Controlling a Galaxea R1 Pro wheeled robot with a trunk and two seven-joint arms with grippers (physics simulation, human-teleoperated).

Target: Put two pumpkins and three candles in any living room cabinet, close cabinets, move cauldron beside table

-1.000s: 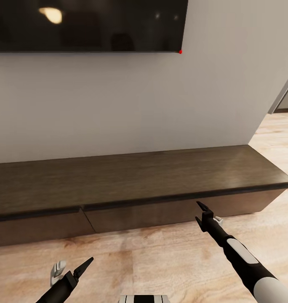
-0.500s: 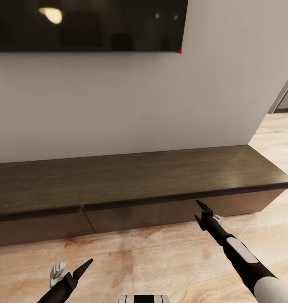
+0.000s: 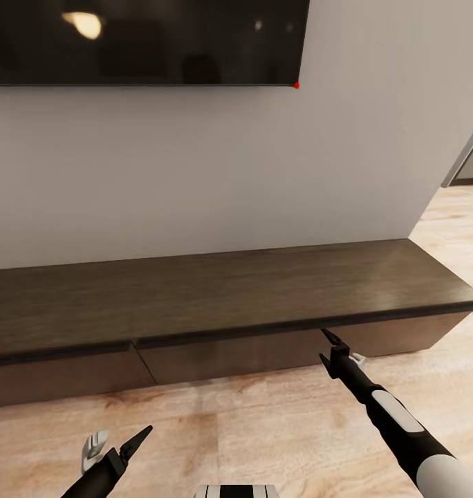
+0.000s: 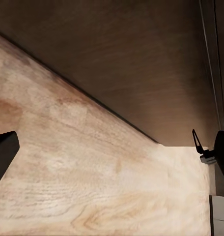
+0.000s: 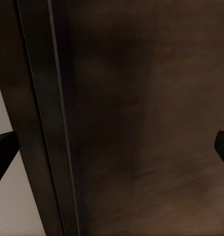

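The cabinet [image 3: 229,304] runs along the wall under the TV [image 3: 143,41], its drawer fronts flush and closed. The right gripper [image 3: 335,351] is raised to the drawer front just under the cabinet's top edge, jaws spread wide and holding nothing; it seems to touch the front, though contact is hard to judge. The left gripper [image 3: 119,443] hangs over the floor [image 3: 264,429] in front of the cabinet, well short of it, jaws also apart and empty.

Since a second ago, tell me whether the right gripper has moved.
Barely: the right gripper has crept slightly up toward the cabinet's top lip, at its drawer front.
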